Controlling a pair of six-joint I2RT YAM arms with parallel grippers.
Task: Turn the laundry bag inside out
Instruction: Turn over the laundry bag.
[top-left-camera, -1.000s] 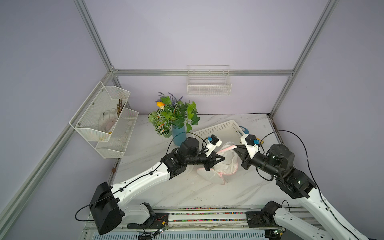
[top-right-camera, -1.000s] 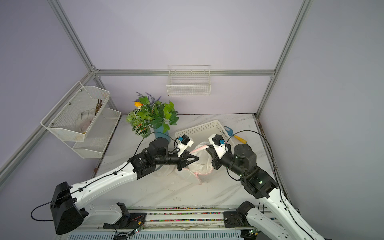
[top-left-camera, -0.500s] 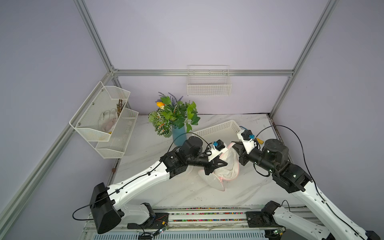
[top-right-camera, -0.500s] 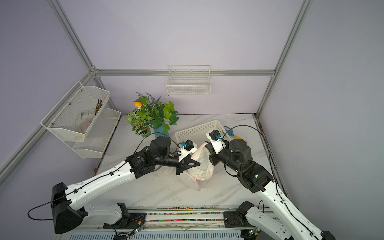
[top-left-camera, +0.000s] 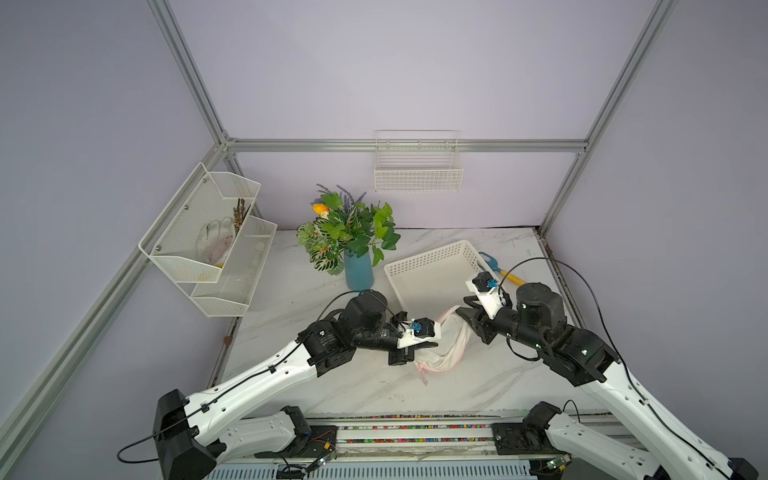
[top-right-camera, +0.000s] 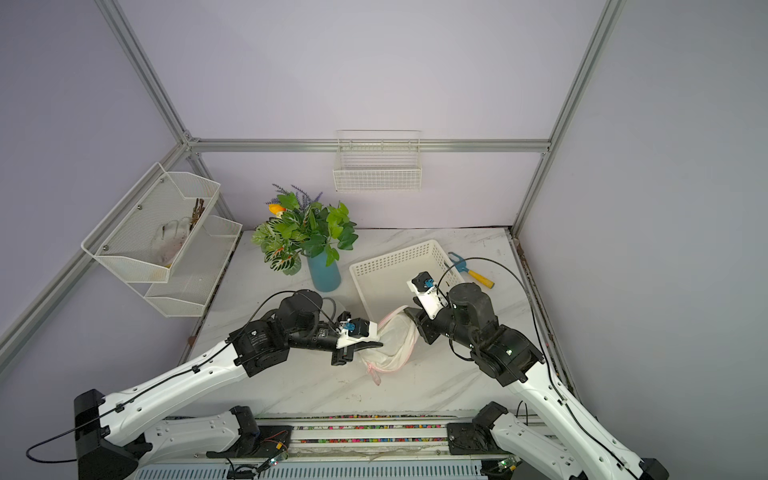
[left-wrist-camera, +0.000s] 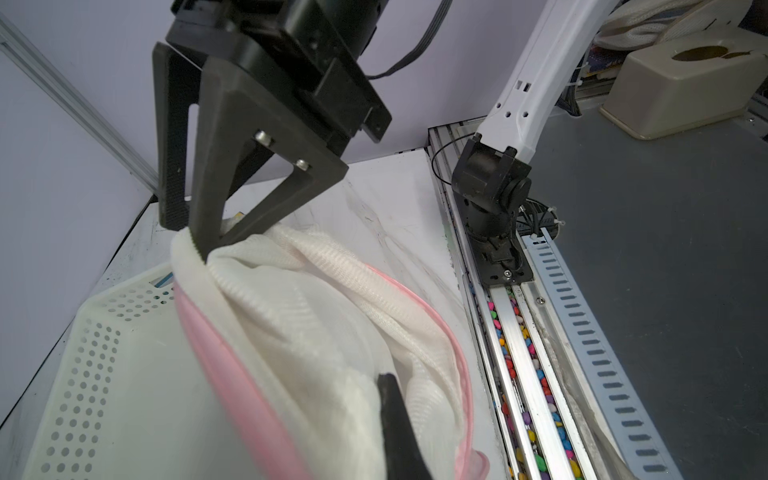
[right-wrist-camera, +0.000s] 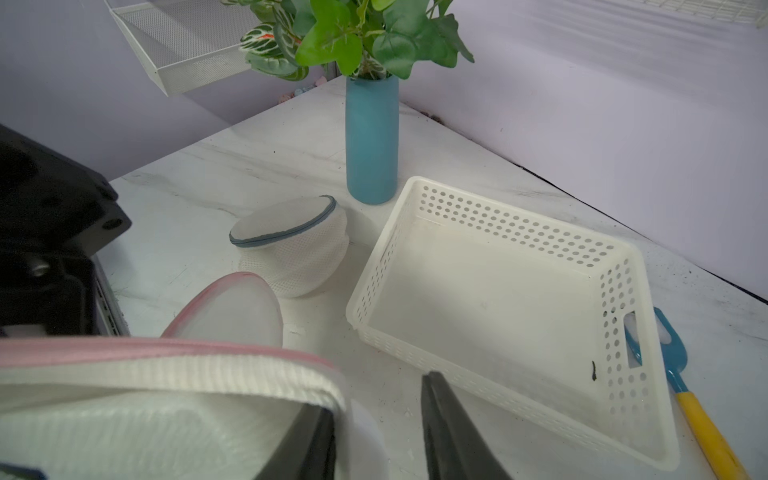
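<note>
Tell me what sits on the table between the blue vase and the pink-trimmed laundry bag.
A small round mesh pouch with a grey-blue rim sits there. The right wrist view shows it between the blue vase and the laundry bag.

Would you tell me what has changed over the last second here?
The left gripper, shut on the bag, pulled it toward the robot's base. The right gripper opened its jaws, though the bag's rim hangs on it. Basket, vase and trowel stayed put.
</note>
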